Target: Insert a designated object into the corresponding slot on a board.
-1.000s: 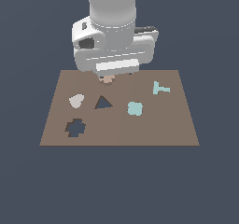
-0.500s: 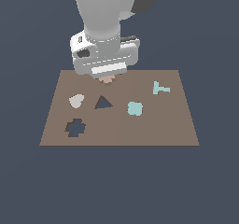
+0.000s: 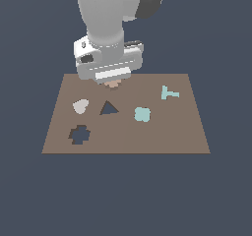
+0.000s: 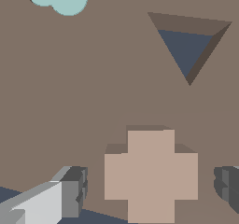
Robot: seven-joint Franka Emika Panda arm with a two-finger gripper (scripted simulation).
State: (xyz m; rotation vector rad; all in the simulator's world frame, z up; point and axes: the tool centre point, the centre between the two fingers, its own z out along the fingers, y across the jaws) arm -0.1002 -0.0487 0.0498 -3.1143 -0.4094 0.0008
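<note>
A: Where do we stand? We see the gripper (image 4: 151,190) spread wide, one finger (image 4: 70,191) on each side of the peach-tan cross piece (image 4: 151,174), and neither finger touches it. So we are holding nothing.

B: Agreed. The piece lies flat on the brown board (image 3: 172,136), under our hand, near the board's far edge in the exterior view. Taking the triangular hole (image 3: 109,108) as our mark, the piece sits just beyond it, towards the arm, and the cross-shaped slot (image 3: 79,134) lies on the hole's other side, nearer the board's front edge and off to the exterior view's left.

A: What can go wrong from here, as we judge it?

B: First, the grasp. The piece is thin and lobed; if we close on two lobe tips rather than flat sides, it may twist or pop out.

A: And if we descend off-centre, one finger could land on the piece and push it along the board.

B: Then the carry. Our path to the slot passes near the triangular hole and the grey rounded piece (image 3: 80,105) beside it; a low carry could knock that piece or snag a hole's edge.

A: And the teal lobed piece (image 3: 142,114)?

B: It lies on the hole's other side, away from our route. The last risk is rotation: if the lobes are turned against the slot's outline, the piece rests on the rim instead of dropping in.
</note>
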